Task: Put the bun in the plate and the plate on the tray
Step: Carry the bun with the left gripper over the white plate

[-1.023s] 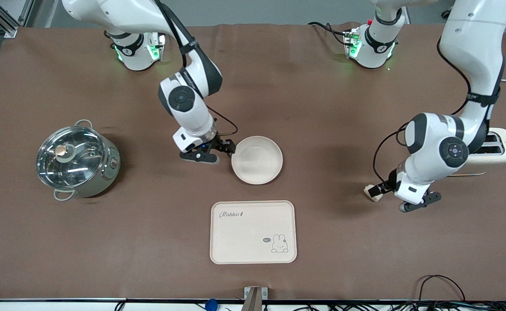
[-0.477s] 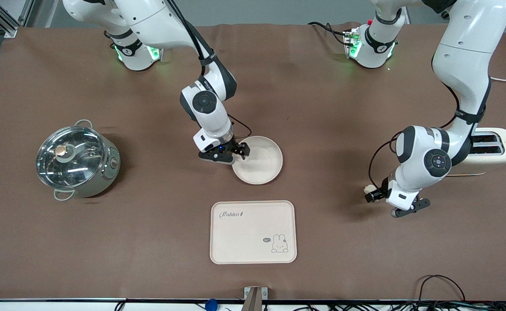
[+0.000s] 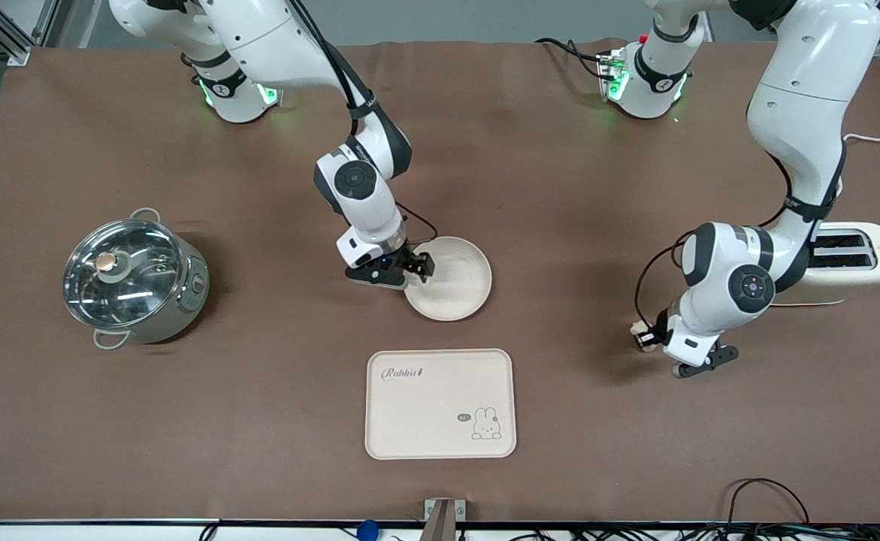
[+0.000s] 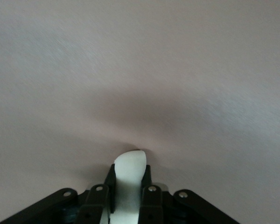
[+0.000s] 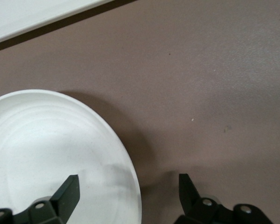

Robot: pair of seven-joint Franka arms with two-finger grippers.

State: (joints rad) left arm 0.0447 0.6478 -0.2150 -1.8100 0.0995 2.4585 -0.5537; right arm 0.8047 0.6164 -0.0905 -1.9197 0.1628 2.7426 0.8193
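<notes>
2 grippers are seen at work over the brown table (image 3: 530, 188). The right gripper (image 3: 408, 272) is lowered at the plate (image 3: 451, 282), at the part of its rim toward the right arm's end of the table. In the right wrist view its fingers (image 5: 65, 193) are spread apart, with 1 finger over the inside of the plate (image 5: 51, 149) and the other over the bare cloth outside, so that the rim (image 5: 130, 182) is straddled but not yet pinched.

The plate is set flat on the table, near the middle, and nothing is seen in it. The tray (image 3: 440, 403) is laid nearer to the front camera than the plate, a strip of bare cloth being left between the 2. Its "Rabbit" lettering and small rabbit drawing are turned up.

The left gripper (image 3: 646, 337) is held low over the table toward the left arm's end, well apart from the plate and the tray. The bun (image 3: 639, 327) is pinched between its fingers, and in the left wrist view the pale bun (image 4: 129, 177) is shown pressed between the 2 black pads (image 4: 149, 193), its rounded end sticking out past them above the cloth.

A toaster (image 3: 853, 259) is partly hidden by the left arm. A steel pot (image 3: 135, 282) with a glass lid is stood toward the right arm's end.
</notes>
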